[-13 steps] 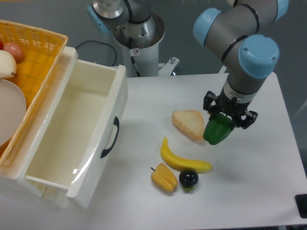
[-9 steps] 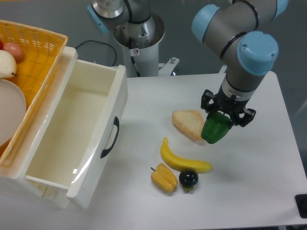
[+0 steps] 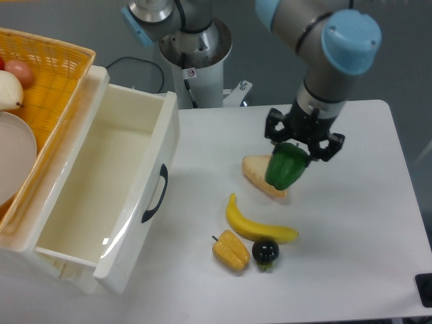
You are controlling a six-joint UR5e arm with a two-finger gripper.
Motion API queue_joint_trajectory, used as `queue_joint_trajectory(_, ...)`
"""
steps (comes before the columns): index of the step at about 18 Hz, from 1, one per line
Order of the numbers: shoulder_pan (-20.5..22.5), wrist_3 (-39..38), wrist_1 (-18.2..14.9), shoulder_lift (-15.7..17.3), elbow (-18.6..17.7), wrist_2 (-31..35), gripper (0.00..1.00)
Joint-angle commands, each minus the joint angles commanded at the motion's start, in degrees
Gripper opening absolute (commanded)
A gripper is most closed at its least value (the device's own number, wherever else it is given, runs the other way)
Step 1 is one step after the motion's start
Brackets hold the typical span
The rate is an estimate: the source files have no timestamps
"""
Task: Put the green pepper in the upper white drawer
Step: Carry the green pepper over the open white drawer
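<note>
My gripper (image 3: pixel 298 146) is shut on the green pepper (image 3: pixel 286 166) and holds it in the air over the right part of the table, above a slice of bread (image 3: pixel 259 173). The pepper hangs below the black fingers, glossy and lobed. The upper white drawer (image 3: pixel 101 189) stands pulled open at the left, its inside bare, with a dark curved handle (image 3: pixel 155 194) on its front. The gripper is well to the right of the drawer.
On the table lie a banana (image 3: pixel 256 226), a yellow-orange pepper (image 3: pixel 230 251) and a small dark round fruit (image 3: pixel 265 252). A yellow wicker basket (image 3: pixel 54 74) with a white plate and fruit sits at the far left. The arm's base (image 3: pixel 196 50) stands behind the drawer.
The gripper has moved left and a little up with the green pepper, from beside the bread to over it. Nothing else has moved.
</note>
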Motion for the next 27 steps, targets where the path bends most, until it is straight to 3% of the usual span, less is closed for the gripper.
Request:
queue_joint_trajectory(6,-2.8,-0.5,-0.2,4.4,-2.4,-4.9,0.34)
queue_joint_trajectory(13,-6.6,-0.5,0.3,7.6,-2.4,-8.3,0.33)
queue_joint_trajectory(16,-9.0,0.0,0.8,7.6,-2.4,-8.4,0.33)
queue_joint_trajectory(20,-11.6,0.2,3.9,7.5,-2.6,-9.9,0.33)
queue_joint_trajectory(27,-15.4,2.5,4.1,6.8,-2.6,-10.3,0.33)
